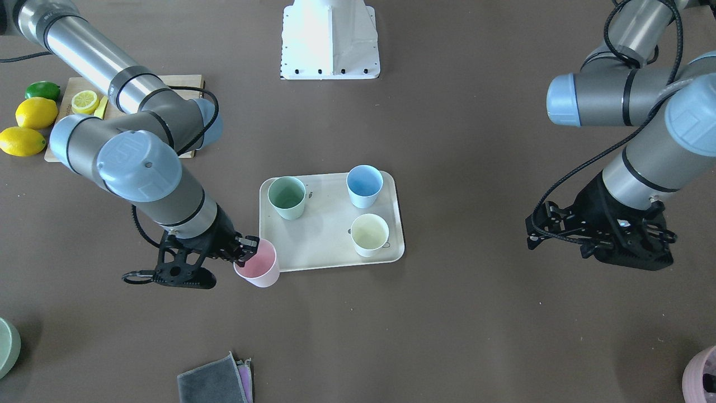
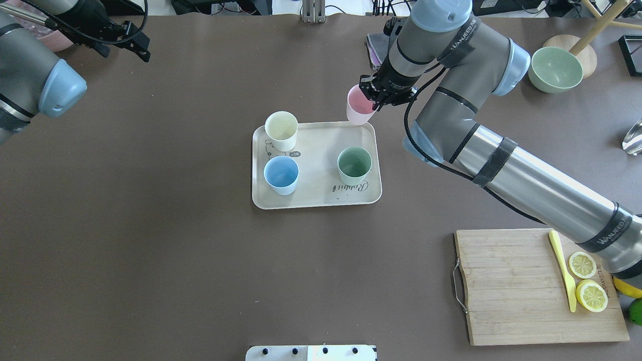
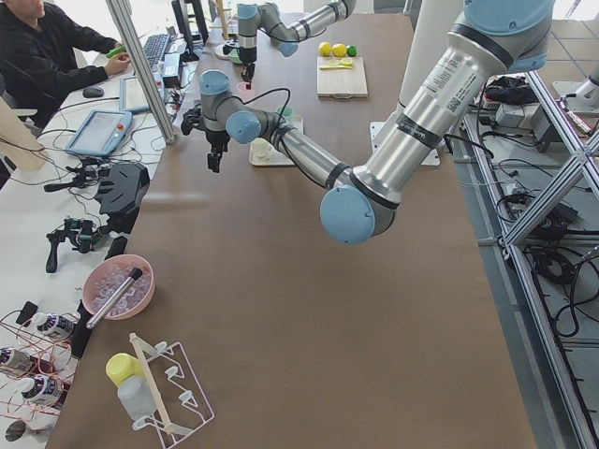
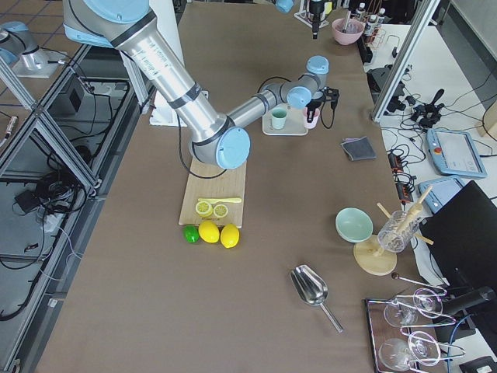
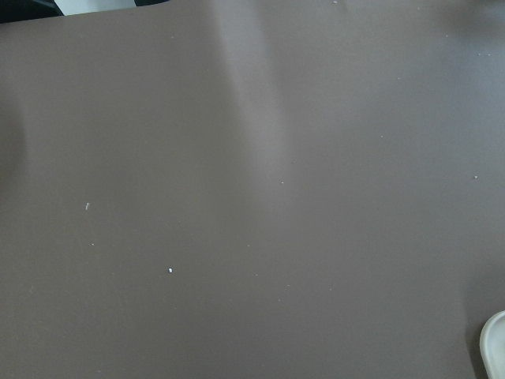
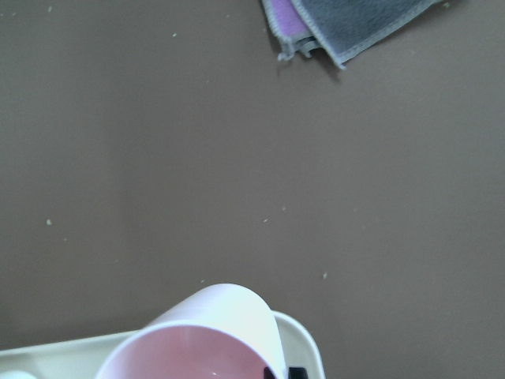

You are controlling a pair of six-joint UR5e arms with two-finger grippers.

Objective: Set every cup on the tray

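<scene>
The cream tray (image 2: pixel 321 165) lies mid-table and also shows in the front view (image 1: pixel 324 235). On it stand the cream-white cup (image 2: pixel 281 130), the light blue cup (image 2: pixel 281 174) and the mint green cup (image 2: pixel 354 165). My right gripper (image 2: pixel 373 95) is shut on the rim of the pink cup (image 2: pixel 358 106), which hangs tilted over the tray's far right corner. In the front view the pink cup (image 1: pixel 257 264) overlaps the tray's corner. The right wrist view shows the pink cup (image 6: pixel 205 339) above the tray's rim (image 6: pixel 304 347). My left gripper (image 1: pixel 531 234) hovers open and empty, far from the tray.
A wooden cutting board (image 2: pixel 521 286) with lemon slices and a yellow knife lies at the near right. A pale green bowl (image 2: pixel 555 69) stands at the far right. A folded grey cloth (image 1: pixel 215 380) lies beyond the tray. A mauve pot (image 1: pixel 702 375) is at the far left corner.
</scene>
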